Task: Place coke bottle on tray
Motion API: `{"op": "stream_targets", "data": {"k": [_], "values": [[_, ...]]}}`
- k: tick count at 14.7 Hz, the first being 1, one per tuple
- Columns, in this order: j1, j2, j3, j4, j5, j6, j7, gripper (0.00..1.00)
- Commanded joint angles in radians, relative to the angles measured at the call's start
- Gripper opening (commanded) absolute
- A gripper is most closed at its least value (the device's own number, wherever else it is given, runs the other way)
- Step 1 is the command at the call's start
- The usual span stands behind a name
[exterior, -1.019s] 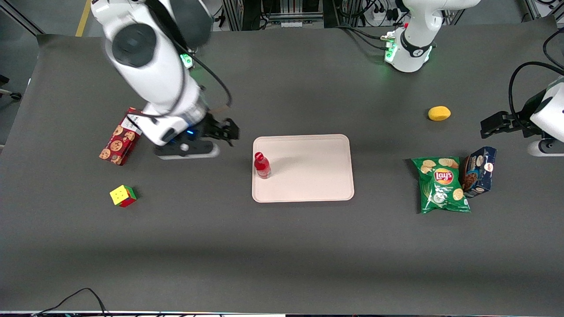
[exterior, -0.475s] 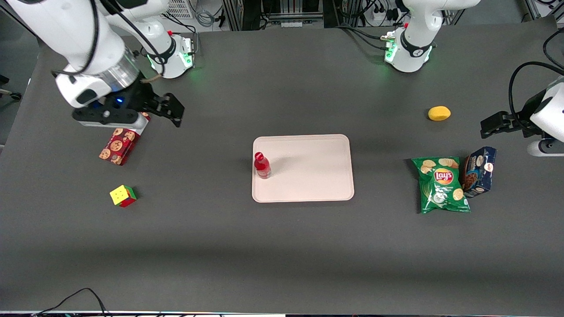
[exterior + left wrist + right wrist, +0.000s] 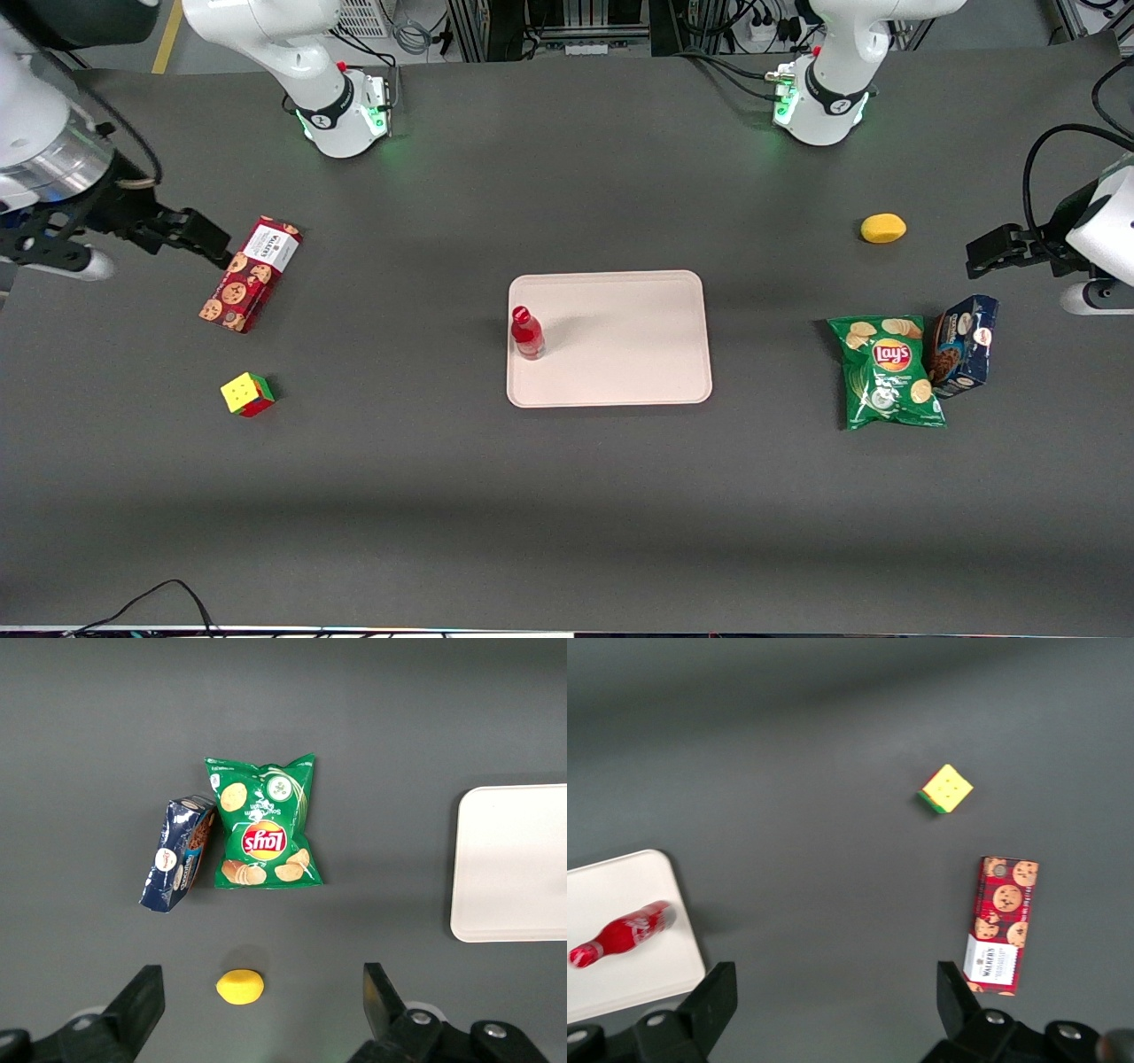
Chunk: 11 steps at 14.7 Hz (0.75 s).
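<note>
A slim red coke bottle [image 3: 527,334] with a red cap stands upright on the pale pink-beige tray [image 3: 620,354], just inside the rim at its working-arm end.

The pincer [image 3: 199,237] hangs near the working arm's end of the table, fingers spread.

Chips bag [image 3: 263,835] touching blue cookie box [image 3: 179,865], lemon [image 3: 240,987] nearby, tray [image 3: 511,863] apart.

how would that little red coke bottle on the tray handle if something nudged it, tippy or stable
Probably tippy: the coke bottle is slim and stands upright on the tray, close to its rim. Once down, its round body would likely roll. It looks small, so probably light, and its smooth surface may be slippery. The gripper, jaws open, hangs near the red cookie box, well clear of it.
</note>
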Motion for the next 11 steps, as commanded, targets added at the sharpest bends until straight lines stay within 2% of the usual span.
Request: {"op": "stream_targets", "data": {"k": [1,3,11], "values": [[-0.041,0.011,-0.012,-0.031,0.002,0.027,-0.015,1.00],[-0.049,0.032,-0.073,-0.029,0.003,0.061,-0.027,1.00],[-0.051,0.050,-0.099,-0.011,-0.004,0.056,-0.058,1.00]]}}
